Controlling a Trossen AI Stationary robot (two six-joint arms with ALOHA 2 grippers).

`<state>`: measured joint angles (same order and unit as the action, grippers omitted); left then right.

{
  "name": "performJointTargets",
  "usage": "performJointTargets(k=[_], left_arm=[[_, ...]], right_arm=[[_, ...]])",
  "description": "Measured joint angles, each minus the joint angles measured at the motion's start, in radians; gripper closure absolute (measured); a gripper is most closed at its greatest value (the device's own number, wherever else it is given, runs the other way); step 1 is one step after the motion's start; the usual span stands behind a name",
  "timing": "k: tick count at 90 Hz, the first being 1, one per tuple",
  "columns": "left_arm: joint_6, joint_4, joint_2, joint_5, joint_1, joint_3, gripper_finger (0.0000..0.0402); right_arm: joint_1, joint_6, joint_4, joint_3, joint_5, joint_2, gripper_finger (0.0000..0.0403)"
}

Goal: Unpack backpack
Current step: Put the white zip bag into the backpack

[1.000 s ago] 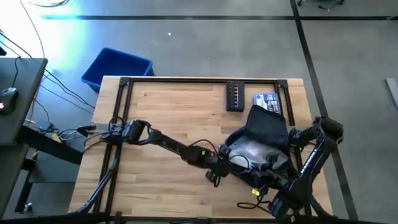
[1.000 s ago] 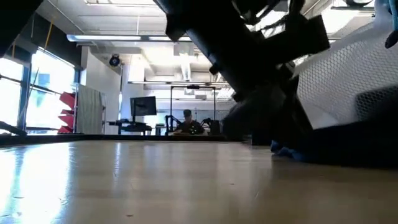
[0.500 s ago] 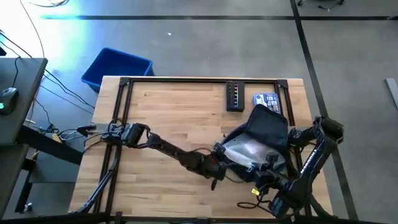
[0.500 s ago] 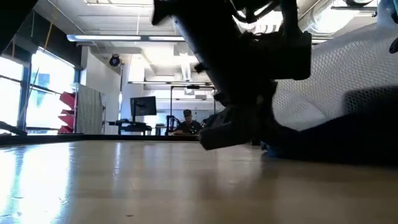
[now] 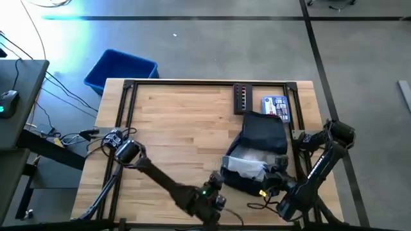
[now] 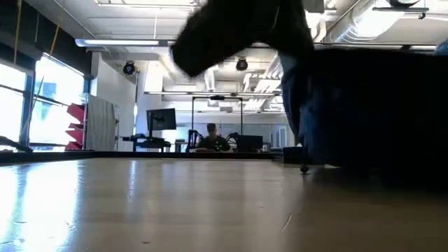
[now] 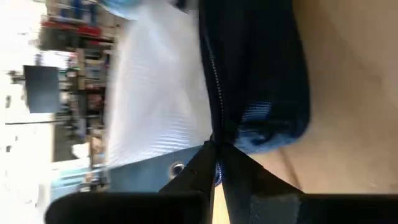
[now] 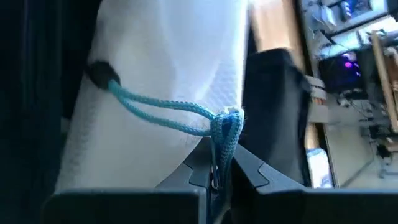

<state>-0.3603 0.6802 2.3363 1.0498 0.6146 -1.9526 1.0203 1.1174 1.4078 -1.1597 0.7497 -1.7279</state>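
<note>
From above, your backpack (image 5: pixel 260 144) lies at four o'clock on the surface (image 5: pixel 186 128), mouth gaping at a white mesh lining (image 5: pixel 247 163). Left wrist: your left claw (image 7: pixel 214 163) is pinched on the zipper edge (image 7: pixel 214 93), likely spreading the mouth. Right wrist: your right claw (image 8: pixel 217 167) clamps the blue cord (image 8: pixel 168 112).
</note>
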Motion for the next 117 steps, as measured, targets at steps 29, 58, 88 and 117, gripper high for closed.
performJointTargets(k=[29, 58, 88, 117], left_arm=[[-0.009, 0.006, 0.0, 0.06, 0.044, -0.117, 0.0401], [0.097, 0.065, -0.007, 0.057, 0.054, -0.126, 0.0401], [0.254, 0.192, -0.005, -0.477, 0.038, -0.109, 0.0395], [0.237, 0.174, -0.003, -0.576, 0.004, -0.081, 0.0302]], right_arm=[[-0.053, -0.542, -0.515, 0.116, -0.129, 0.0, 0.0393], [-0.13, -0.676, -0.739, 0.137, -0.297, 0.002, 0.0392], [-0.132, -0.525, -0.561, 0.049, -0.297, 0.001, 0.0316], [-0.133, -0.514, -0.52, 0.033, -0.286, 0.002, 0.02]])
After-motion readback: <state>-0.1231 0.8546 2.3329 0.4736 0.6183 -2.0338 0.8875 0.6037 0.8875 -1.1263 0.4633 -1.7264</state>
